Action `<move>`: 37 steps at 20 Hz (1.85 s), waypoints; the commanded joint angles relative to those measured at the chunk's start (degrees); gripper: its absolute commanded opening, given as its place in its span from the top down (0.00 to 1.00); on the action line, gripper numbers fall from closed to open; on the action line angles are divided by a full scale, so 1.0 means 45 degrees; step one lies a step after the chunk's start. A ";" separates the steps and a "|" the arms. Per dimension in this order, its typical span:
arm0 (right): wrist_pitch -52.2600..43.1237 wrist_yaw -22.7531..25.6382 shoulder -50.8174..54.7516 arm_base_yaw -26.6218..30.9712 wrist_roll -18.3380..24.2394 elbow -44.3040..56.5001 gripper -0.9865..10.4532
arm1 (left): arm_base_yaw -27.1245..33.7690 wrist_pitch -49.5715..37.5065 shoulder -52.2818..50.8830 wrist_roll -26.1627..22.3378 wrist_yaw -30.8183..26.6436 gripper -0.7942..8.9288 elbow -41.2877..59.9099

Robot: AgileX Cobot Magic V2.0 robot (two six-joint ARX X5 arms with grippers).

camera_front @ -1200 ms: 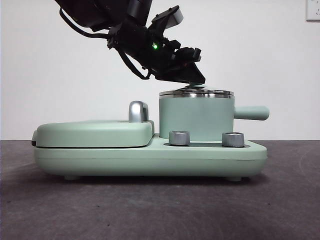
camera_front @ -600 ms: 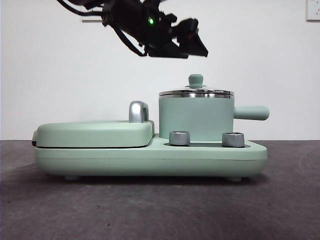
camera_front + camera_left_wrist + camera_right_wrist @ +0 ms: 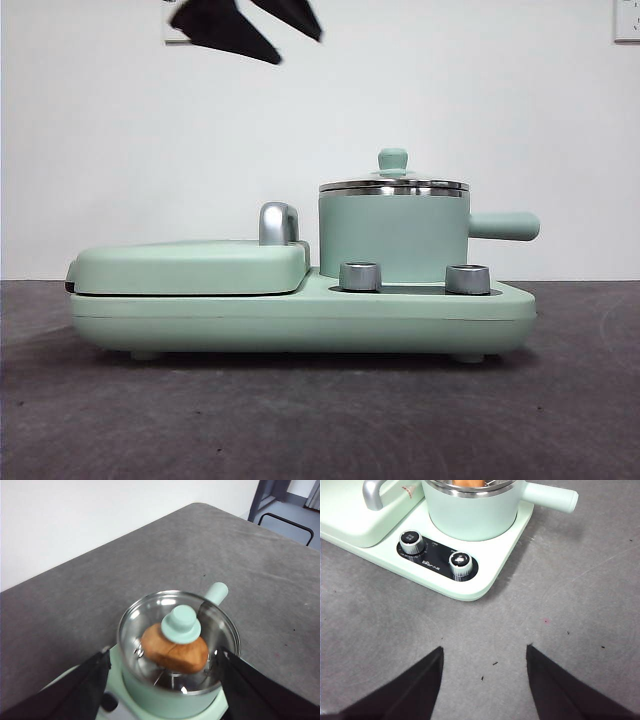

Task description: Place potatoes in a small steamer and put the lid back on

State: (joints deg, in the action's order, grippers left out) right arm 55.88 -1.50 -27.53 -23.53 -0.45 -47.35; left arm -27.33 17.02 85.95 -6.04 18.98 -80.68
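The small steamer stands on the right half of the mint-green appliance, its side handle pointing right. The glass lid rests on its steel rim, knob upright. In the left wrist view the potato lies inside the steamer, seen through the lid under its knob. My left gripper hangs open high above the steamer, holding nothing; its black tips show at the front view's top. My right gripper is open over bare table in front of the appliance.
The flat lidded grill plate with a chrome handle fills the appliance's left half. Two steel control knobs sit at the front below the steamer. Grey table spreads around the appliance.
The left gripper, which was down at the lid's knob, has let go and risen up and to the left. The lid stays on the steamer.
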 commanded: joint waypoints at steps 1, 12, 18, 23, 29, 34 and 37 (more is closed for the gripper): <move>-0.0146 0.0005 -0.0083 -0.0063 -0.0136 -0.0073 0.69 | 0.0369 -0.0024 -0.1171 0.0277 0.0136 0.57 0.0845; -0.0690 -0.0330 -0.0335 -0.0063 -0.0141 -0.0073 0.69 | 0.1991 0.0223 -0.8519 0.2642 0.0102 0.57 0.7854; -0.0787 -0.0816 -0.1035 -0.0073 -0.0146 -0.0073 0.69 | 0.1991 0.2438 -1.0618 0.3279 -0.0291 0.57 0.8743; -0.0729 -0.0797 -0.0831 -0.0073 -0.0146 -0.0073 0.79 | 0.1982 0.3099 -1.0904 0.3653 -0.0087 0.76 0.8738; -0.1020 -0.0758 -0.0811 -0.0073 -0.0136 -0.0073 0.90 | 0.1996 0.3313 -1.1084 0.3735 0.0117 0.91 0.8728; -0.1083 -0.0753 -0.0806 -0.0073 -0.0136 -0.0073 0.90 | 0.1991 0.3269 -1.1094 0.3735 0.0121 0.91 0.8728; -0.1083 -0.0753 -0.0806 -0.0073 -0.0136 -0.0073 0.90 | 0.1991 0.3279 -1.1196 0.3283 -0.0112 0.91 0.8733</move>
State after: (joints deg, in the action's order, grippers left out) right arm 51.59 -4.89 -31.09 -23.57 -0.47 -47.35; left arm -18.24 32.42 35.59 9.89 18.63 -40.99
